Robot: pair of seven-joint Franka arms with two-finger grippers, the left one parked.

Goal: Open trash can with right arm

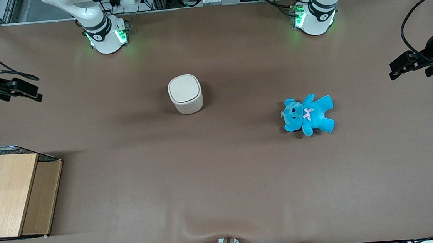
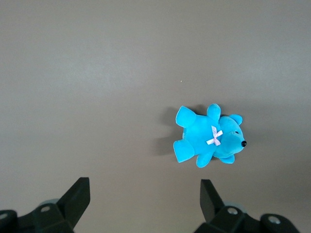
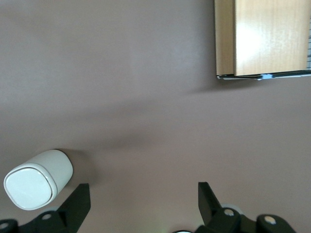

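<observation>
The trash can [image 1: 185, 94], a small cream-white bin with its flat lid shut, stands upright near the middle of the brown table. It also shows in the right wrist view [image 3: 36, 179], beside one finger [image 3: 77, 204] and apart from it. My right gripper [image 1: 36, 93] hangs above the table at the working arm's end, well off to the side of the can. In the right wrist view the gripper [image 3: 143, 187] is open wide and empty, with only bare table between the fingers.
A wooden box [image 1: 13, 195] with a wire-mesh side sits at the working arm's end, nearer the front camera; it also shows in the right wrist view [image 3: 267, 36]. A blue teddy bear [image 1: 308, 115] lies toward the parked arm's end, also in the left wrist view [image 2: 209, 136].
</observation>
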